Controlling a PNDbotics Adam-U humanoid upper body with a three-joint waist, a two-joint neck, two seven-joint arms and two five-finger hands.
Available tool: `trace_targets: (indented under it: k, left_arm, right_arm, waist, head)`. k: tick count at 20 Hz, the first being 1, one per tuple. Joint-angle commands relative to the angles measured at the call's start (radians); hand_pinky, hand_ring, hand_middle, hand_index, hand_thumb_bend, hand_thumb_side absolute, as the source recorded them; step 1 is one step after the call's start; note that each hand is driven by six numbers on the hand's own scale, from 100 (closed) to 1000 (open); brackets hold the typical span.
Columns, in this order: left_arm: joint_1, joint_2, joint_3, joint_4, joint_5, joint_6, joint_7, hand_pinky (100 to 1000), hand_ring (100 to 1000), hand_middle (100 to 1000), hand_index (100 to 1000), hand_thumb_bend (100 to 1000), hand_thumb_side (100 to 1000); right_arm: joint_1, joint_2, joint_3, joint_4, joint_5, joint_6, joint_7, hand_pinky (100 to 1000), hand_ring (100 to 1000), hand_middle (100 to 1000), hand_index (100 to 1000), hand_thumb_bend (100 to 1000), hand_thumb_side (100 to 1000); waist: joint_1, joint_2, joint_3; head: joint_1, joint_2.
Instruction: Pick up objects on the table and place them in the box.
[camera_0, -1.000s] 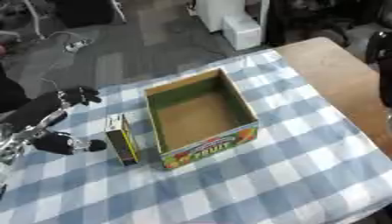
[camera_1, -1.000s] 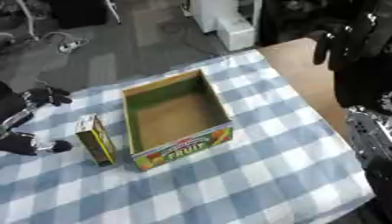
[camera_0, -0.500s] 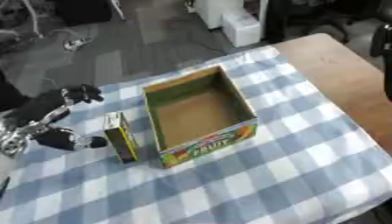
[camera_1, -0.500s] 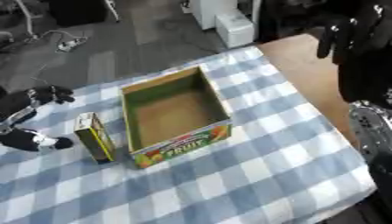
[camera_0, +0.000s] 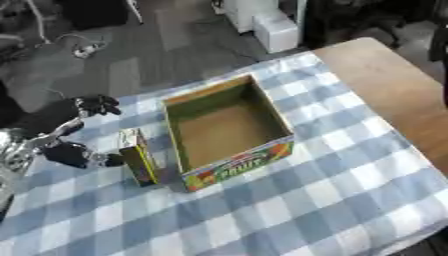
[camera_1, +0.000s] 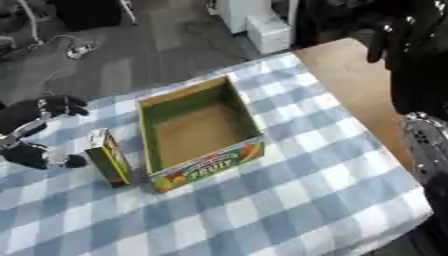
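An open cardboard box (camera_0: 229, 131) with green inner walls and a fruit print on its front stands empty in the middle of the blue-and-white checked cloth. Just left of it a small yellow-green carton (camera_0: 137, 158) stands upright, close to the box wall. My left hand (camera_0: 63, 138) is at the cloth's left edge beside the carton, open and spread, with its thumb tip (camera_0: 111, 161) near the carton's side and its fingers (camera_0: 98, 104) above. My right hand (camera_1: 401, 27) hangs high at the far right over the bare wood, its fingers relaxed and empty.
The checked cloth (camera_0: 332, 190) covers most of the table. Bare wooden tabletop (camera_0: 394, 80) shows on the right. My right arm's silver joint (camera_1: 429, 145) hangs over the right edge. Beyond the far edge are grey floor, cables (camera_0: 83, 47) and a white unit (camera_0: 276, 27).
My left hand's thumb has edged slightly closer to the carton. The view has shifted a little. The box and the carton stay where they were; the right hand has moved slightly up and to the right.
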Motion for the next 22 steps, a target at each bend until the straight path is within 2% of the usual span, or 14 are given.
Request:
trace_targets:
  k: [1,7,12,22]
  left_arm:
    - [-0.029,0.017,0.007,0.006,-0.019,-0.008,0.004,781,746,837,833,764,930]
    - [-0.041,0.004,0.009,0.04,-0.047,-0.016,0.004,787,750,839,834,768,933]
    - [-0.053,-0.006,0.017,0.073,-0.062,-0.028,0.003,790,753,841,836,781,932]
    - [-0.069,-0.013,0.026,0.11,-0.079,-0.05,-0.001,799,760,844,838,800,930]
  right_arm:
    - [-0.017,-0.031,-0.019,-0.013,-0.006,-0.032,0.01,397,340,369,514,100,1000]
    - [-0.022,-0.028,-0.026,-0.013,-0.012,-0.016,-0.069,395,336,368,525,100,1000]
    - [-0.026,-0.029,-0.024,-0.013,-0.007,-0.012,-0.087,397,337,366,526,100,1000]
    - [-0.035,-0.033,-0.022,-0.013,-0.003,0.002,-0.083,400,337,366,529,100,1000]
  waist:
    - [-0.007,-0.01,-0.002]
    - [-0.008,-0.008,-0.005]
    - [-0.008,-0.007,-0.006]
    - [-0.003,-0.009,-0.013]
  head:
    - [-0.03,-0.002]
    - [-0.051,0.004]
    - [-0.05,-0.002]
    - [0.003,-0.022]
